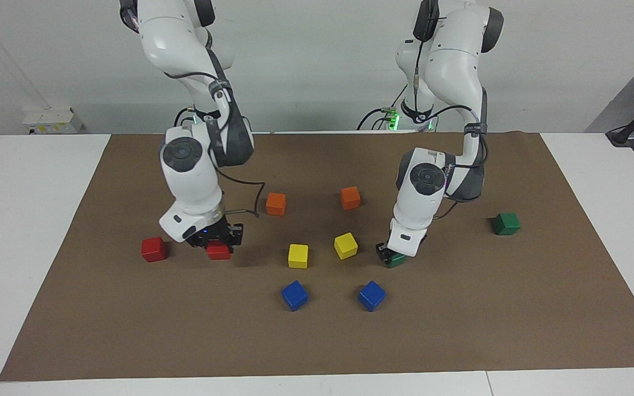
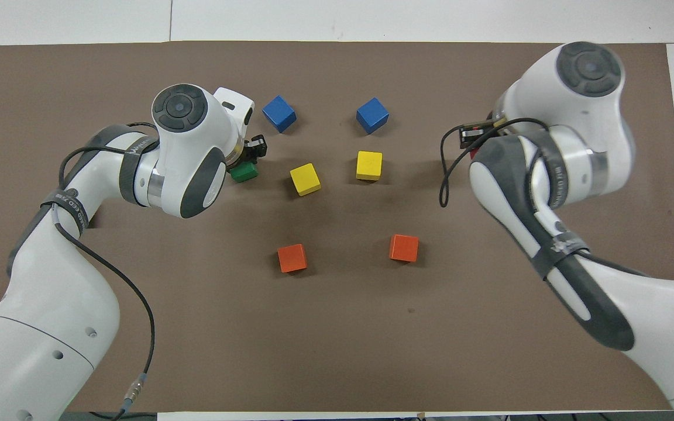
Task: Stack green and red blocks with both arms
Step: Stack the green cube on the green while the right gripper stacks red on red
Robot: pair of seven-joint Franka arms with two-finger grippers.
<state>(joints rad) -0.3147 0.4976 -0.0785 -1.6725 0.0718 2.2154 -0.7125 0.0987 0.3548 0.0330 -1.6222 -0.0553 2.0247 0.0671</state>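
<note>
A brown mat (image 1: 317, 341) covers the white bench (image 1: 25, 231). The right end effector (image 1: 217, 242) is clenched on a red block (image 1: 218, 251), well above the mat beside the other red block (image 1: 153, 249). The left end effector (image 1: 391, 254) is clamped on a green block (image 1: 397, 259) resting on the mat, well apart from the second green block (image 1: 506, 223) toward the left arm's end. Two yellow blocks (image 1: 298, 256), two orange blocks (image 1: 275, 203) and two blue blocks (image 1: 294, 295) lie between the arms
</note>
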